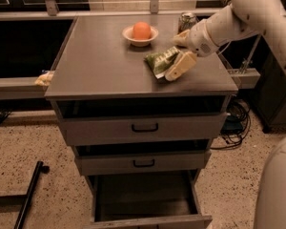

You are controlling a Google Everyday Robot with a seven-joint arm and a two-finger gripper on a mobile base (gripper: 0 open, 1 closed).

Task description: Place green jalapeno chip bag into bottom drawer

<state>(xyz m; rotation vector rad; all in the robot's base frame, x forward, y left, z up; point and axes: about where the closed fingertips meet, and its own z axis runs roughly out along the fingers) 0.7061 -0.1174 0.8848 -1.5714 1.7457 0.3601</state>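
Chip bag: the green jalapeno chip bag [159, 61] lies flat on the table [100, 56], right of centre in the frame, near the front right edge of the top.
Bag surface: crumpled foil, olive-green with pale stripes, an uneven flattened shape.
Hand: the hand [174, 57] is down at the bag's right end, its two pale fingers spread wide apart and closed on nothing.
Fingers: the lower one [180, 66] is a rounded, cream-coloured paddle lying against the bag's right edge. The upper one points toward the left of the table, and the bag's right end lies between the two.
Arm: the arm [238, 15] comes in from the upper right corner, a thick, smooth white tube sloping down and left to a ringed wrist.
Soda can: a soda can [187, 20] stands upright just behind the hand, shiny metal.
Bowl: a shallow pale bowl [129, 32] sits at the top centre and holds a round orange [141, 30].
Table: flat, matte grey metal with square edges.
Upper drawers: the top drawer [109, 130] and middle drawer [109, 165] are shallow grey fronts with black handles, each pulled slightly forward.
Bottom drawer: the bottom drawer [143, 197] is pulled far out at the lower centre, a deep, plain grey box.
Floor: the floor [33, 147] is speckled stone.
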